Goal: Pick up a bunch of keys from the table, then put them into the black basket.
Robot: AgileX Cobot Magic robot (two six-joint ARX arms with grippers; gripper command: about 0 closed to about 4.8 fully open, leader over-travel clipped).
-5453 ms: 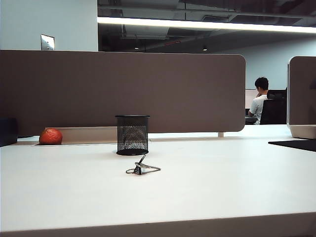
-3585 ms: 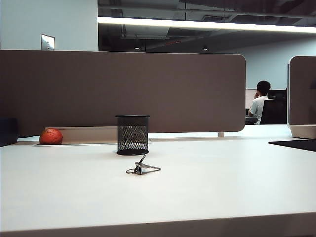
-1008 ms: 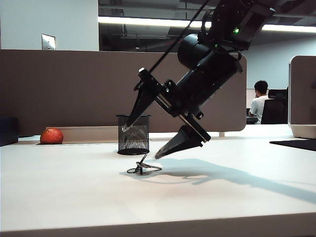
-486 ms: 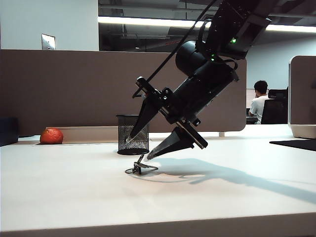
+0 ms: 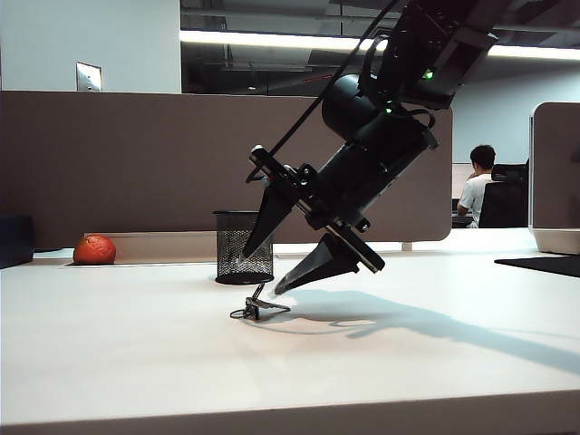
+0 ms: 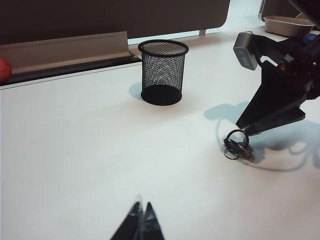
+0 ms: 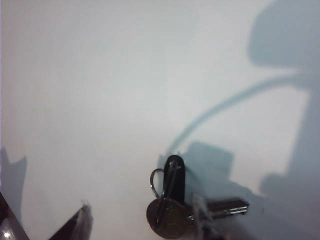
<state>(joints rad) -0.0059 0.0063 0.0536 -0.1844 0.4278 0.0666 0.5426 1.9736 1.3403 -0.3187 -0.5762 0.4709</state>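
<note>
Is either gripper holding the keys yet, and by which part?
No. The right gripper hovers open over the bunch of keys; the left gripper is shut, empty.

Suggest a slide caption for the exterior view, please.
Open right gripper poised over the bunch of keys on the table, black basket behind.

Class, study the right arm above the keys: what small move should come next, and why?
Probably lower the right end effector a little and close: its jaws stand open, straddling the bunch of keys, which lies on the table, not yet gripped. The left end effector rests shut.
</note>
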